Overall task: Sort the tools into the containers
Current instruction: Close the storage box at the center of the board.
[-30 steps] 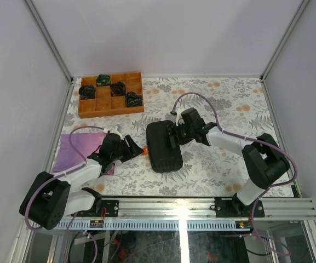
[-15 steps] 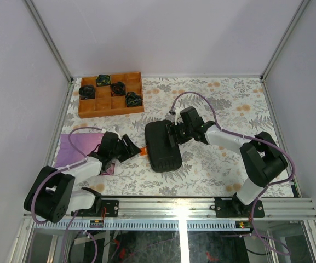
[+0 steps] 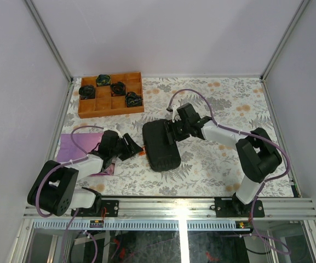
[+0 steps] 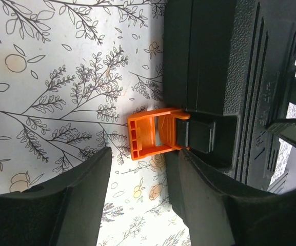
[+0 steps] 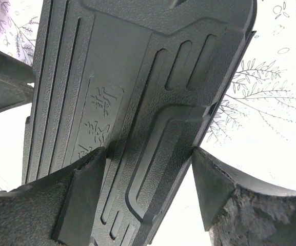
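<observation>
Compared with a second ago, the case (image 3: 160,147) has slid a little toward the left edge of the counter (image 3: 229,98). It's about mid-counter, lid shut, long side running near to far. The right arm went along with it, reaching further left than before.

The right tool (image 5: 148,154) is on the case's far right side. In its wrist view the fingers (image 5: 83,200) are spread pretty wide, with the textured lid filling the gap between them. The tips look like they're against the lid's raised panel, but honestly I can't tell from this angle if it's actually pinching anything or just resting there.

The left arm has shifted only slightly, with its elbow easing away from the near left corner. The left tool (image 4: 143,164) is now closer to the case's left side, lined up on the orange latch (image 4: 150,134). It's about half open and has hold of nothing. The latch sticks out from the case just past the fingertips, flipped outward over the counter. One finger runs up next to the case's side.

The wooden tray (image 3: 111,112) in the far left corner, with dark round bits in some of its compartments, hasn't budged. Same for the purple cloth (image 3: 70,148) by the left edge.
</observation>
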Robot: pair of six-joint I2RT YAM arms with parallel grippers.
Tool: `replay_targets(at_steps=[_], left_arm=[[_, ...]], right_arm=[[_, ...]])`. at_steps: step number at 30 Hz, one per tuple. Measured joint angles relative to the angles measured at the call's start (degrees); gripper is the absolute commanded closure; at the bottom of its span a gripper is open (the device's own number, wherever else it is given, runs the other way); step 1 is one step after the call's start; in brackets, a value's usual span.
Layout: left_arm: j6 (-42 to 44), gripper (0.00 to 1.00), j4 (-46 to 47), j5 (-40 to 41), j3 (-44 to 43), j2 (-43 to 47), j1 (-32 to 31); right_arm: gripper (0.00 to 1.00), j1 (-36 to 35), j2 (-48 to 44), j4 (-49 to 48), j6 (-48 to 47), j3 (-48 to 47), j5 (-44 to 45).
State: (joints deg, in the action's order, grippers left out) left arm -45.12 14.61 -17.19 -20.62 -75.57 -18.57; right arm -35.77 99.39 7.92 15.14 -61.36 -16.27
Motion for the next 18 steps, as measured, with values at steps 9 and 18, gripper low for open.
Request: replay_targets(at_steps=[9,18], left_arm=[[-0.5,0.50,0.4,0.0,0.0,-0.6,0.2],[-1.7,0.62,3.8,-0.5,0.0,-3.4,0.3]], right_arm=[[0.27,0.0,1.5,1.5,-0.2,-2.1,-0.3],[0.28,0.0,1.5,1.5,-0.1,-2.1,-0.4]])
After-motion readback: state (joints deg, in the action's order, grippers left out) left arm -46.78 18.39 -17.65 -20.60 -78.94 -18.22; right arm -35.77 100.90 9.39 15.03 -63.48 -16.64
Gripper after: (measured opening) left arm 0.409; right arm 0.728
